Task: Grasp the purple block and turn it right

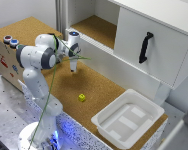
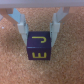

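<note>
The small purple cube with yellow lettering (image 2: 39, 46) is below the gripper (image 2: 39, 31); whether the fingers press it cannot be told. It is judged light and rigid; its 2 opposite flat sides should be pinched.

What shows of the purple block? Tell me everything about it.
The purple block is a small dark purple cube with yellow markings on its upward face, matte, perhaps painted wood. It sits flat on the cork tabletop, in line with the gap between the two fingers of the end effector. Whether the fingers press it cannot be told.
</note>
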Tool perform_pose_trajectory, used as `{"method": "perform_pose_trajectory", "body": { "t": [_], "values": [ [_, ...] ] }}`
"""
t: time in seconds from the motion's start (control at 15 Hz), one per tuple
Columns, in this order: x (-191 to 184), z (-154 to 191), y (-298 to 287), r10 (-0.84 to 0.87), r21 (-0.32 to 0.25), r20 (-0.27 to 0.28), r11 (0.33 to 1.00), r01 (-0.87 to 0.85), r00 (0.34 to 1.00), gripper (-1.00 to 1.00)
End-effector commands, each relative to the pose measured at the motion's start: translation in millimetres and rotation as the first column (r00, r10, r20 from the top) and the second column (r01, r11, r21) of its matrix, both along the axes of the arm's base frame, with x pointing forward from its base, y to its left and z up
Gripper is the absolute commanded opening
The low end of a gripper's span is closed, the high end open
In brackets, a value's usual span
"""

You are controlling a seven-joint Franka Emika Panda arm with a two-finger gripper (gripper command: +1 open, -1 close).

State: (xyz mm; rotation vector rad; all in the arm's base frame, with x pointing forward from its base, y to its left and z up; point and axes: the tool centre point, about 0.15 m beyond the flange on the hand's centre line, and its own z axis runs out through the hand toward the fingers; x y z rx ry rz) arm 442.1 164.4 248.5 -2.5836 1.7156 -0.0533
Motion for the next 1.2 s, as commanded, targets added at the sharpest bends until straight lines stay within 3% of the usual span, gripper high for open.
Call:
{"method": "perform_pose_trajectory", "body": {
  "t": [0.0, 0.2, 0.47, 0.67, 0.73, 1.13],
  "values": [
    [8.8, -3.2, 2.8, -0.273, -0.121, -0.004, 0.955, 0.271, 0.962, -1.0],
    [-1.6, -12.3, -9.8, -0.38, -0.113, 0.01, 0.919, 0.379, 0.925, -1.0],
    [8.5, -10.7, -12.3, -0.38, -0.173, 0.016, 0.91, 0.377, 0.925, -1.0],
    [13.2, -18.3, -12.6, -0.389, -0.138, 0.002, 0.912, 0.385, 0.921, -1.0],
    [13.3, -19.5, -11.8, -0.388, -0.135, -0.001, 0.913, 0.384, 0.922, 1.0],
    [2.5, -11.3, -3.6, -0.376, -0.134, 0.022, 0.917, 0.376, 0.926, 1.0]
  ]
}}
